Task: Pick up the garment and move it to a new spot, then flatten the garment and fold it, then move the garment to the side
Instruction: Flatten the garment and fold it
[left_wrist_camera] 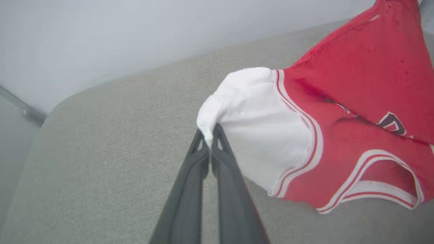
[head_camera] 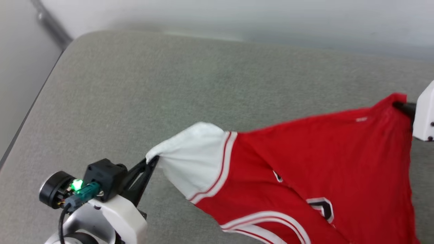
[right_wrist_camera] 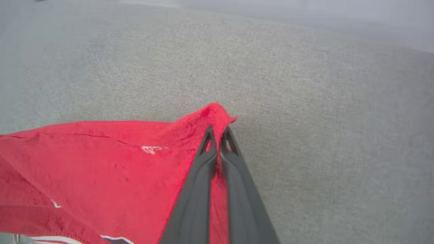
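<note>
The garment [head_camera: 305,159] is a red jersey with white sleeves and striped trim, stretched between my two grippers over the grey cushion. My left gripper [head_camera: 152,161] is shut on the tip of a white sleeve [left_wrist_camera: 257,128], its fingers pinching the cloth in the left wrist view [left_wrist_camera: 209,130]. At the right edge of the head view my right gripper [head_camera: 403,106] is shut on a red corner of the garment [right_wrist_camera: 112,162], seen pinched between its fingers [right_wrist_camera: 217,134]. Part of a black number print [head_camera: 322,206] shows near the bottom. The garment's lower part runs out of the head view.
The grey cushion [head_camera: 169,84] spreads wide to the left and behind the garment. Its left edge [head_camera: 30,108] drops off to the floor, and a pale wall [head_camera: 237,17] runs along the back.
</note>
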